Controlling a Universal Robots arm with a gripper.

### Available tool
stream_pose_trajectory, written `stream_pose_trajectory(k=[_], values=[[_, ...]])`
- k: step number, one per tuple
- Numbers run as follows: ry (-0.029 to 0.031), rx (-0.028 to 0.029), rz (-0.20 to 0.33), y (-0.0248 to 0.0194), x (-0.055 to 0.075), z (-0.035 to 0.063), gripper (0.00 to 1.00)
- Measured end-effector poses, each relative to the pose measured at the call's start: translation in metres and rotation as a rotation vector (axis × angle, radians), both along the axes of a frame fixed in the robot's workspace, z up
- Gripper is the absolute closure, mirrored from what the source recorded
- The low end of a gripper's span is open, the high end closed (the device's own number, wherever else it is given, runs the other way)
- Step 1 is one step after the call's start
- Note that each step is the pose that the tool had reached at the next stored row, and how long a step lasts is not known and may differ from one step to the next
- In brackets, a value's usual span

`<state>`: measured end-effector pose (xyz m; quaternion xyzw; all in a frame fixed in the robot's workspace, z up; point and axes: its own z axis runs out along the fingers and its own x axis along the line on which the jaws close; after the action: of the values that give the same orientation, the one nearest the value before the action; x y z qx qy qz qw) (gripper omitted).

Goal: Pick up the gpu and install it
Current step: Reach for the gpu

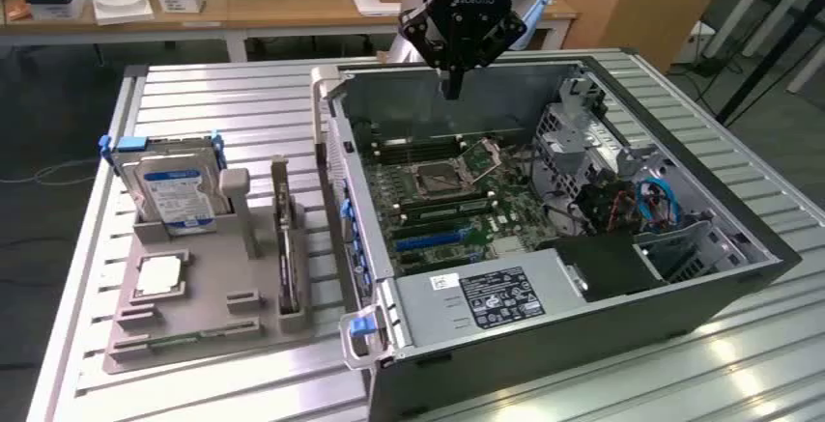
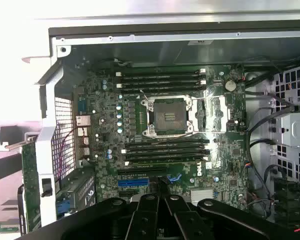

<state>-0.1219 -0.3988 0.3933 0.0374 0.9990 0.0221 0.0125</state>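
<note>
The gpu (image 1: 282, 239) is a thin dark card standing on edge in the grey holder tray (image 1: 207, 335), just outside the computer case's wall on the exterior view's left. My gripper (image 1: 451, 90) hangs above the far end of the open case (image 1: 722, 219), well away from the gpu, with its fingers shut and nothing between them. In the wrist view the shut gripper (image 2: 160, 192) points down over the motherboard (image 2: 105, 95), close to the blue expansion slot (image 2: 132, 183).
A hard drive (image 1: 176, 195) with a blue-white label stands at the tray's far end, and a square silver processor chip (image 1: 157, 275) lies flat on the tray. Inside the case are the empty processor socket (image 1: 439, 181), cables (image 1: 658, 200) and a power supply (image 1: 497, 296).
</note>
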Motion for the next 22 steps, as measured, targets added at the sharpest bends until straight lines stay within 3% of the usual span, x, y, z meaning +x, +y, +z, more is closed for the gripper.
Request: stream_pose_trajectory(k=[12, 22], values=[[-0.0001, 0.0, 0.0, 0.0, 0.0, 0.0, 0.89], [0.0, 0.0, 0.0, 0.0, -0.012, -0.0004, 0.89]])
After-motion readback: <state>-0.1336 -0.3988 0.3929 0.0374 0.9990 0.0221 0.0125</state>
